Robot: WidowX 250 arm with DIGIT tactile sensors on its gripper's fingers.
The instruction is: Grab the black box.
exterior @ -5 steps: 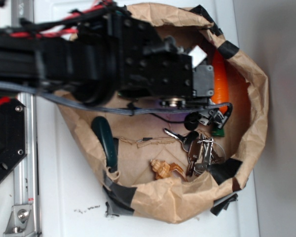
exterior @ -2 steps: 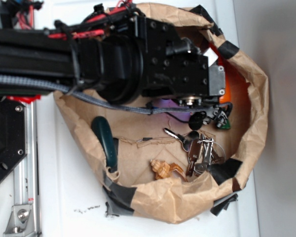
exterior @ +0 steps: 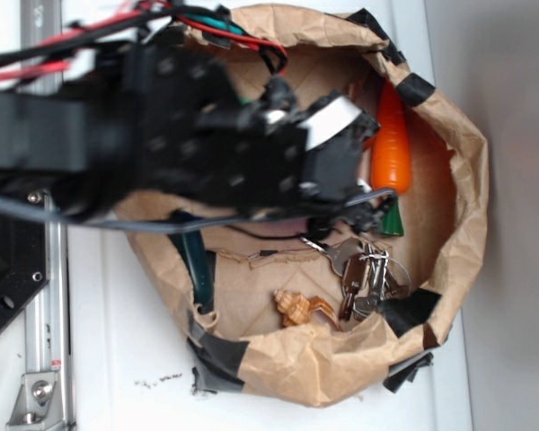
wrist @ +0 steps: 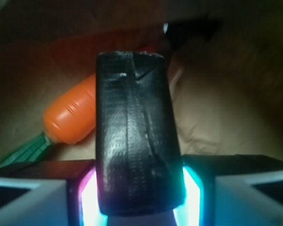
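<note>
The box [wrist: 134, 136] is glossy black, its tape wrap showing wrinkles. The carrot [exterior: 393, 144] is orange with a green top. The paper bag [exterior: 458, 224] is brown, patched with black tape along its rim. The keys [exterior: 364, 274] are silver-grey. The handle [exterior: 196, 260] at the bag's left wall is dark green. Gripper [wrist: 134, 207] fingers glow pink and cyan.

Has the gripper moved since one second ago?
Yes. Against the fixed carrot, the gripper has shifted left, uncovering it, holding the black box.
</note>
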